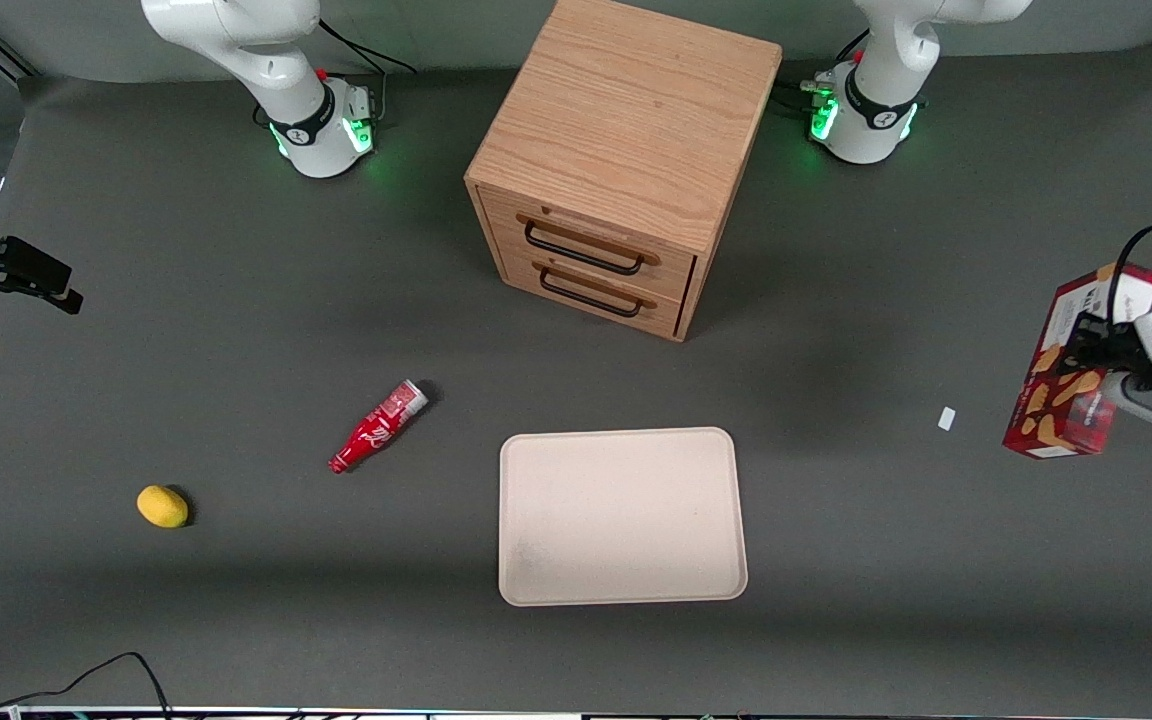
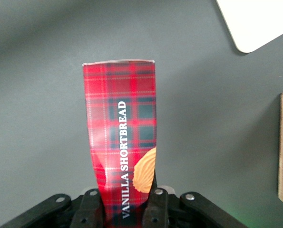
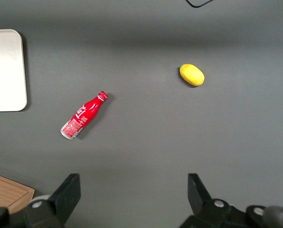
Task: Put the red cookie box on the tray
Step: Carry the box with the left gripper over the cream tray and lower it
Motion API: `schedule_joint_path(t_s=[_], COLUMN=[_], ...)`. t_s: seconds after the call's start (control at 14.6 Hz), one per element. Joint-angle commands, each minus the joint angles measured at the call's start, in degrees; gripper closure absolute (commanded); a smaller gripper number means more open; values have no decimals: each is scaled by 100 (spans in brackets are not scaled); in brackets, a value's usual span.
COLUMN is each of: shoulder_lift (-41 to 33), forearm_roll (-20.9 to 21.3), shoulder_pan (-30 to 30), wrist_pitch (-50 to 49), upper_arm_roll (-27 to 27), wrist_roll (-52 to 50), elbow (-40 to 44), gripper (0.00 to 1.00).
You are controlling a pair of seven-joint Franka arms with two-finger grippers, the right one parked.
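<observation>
Glossy cardboard red cookie box, matt smooth tray, grained wooden cabinet.

The front view looks steeply down from high over the whole table. The left wrist view looks close past the gripper, clamped on the red cookie box. Both wrist views catch a corner of the tray.
</observation>
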Motion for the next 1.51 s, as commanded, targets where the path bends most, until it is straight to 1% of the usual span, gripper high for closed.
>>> schedule_joint_path(t_s=[0.0,0.14,0.27,0.48,0.62,0.82,1.1,1.16,1.3,1.44], shoulder_lift=[283,396,712,1537,1907,2338,3094,3226,3490,3701], forearm_roll=[9,9,0,9,43,44,70,131,394,491], shoulder_pan=[-72,-90,-107,-116,-238,-616,-1091,-1188,-1267,-1346], wrist_pitch=[-306,-253,-209,-165,228,993,1609,1802,2101,2313], upper_arm_roll=[18,-262,-648,-1334,-1660,-1696,-1653,-1617,-1617,-1608], wrist_roll=[-118,-659,-1397,-2671,-3402,-4184,-4950,-5021,-5092,-5154], elbow=[537,677,1045,2019,2251,2321,2839,2840,2849,2849], gripper=[100,100,100,100,100,100,100,100,100,100])
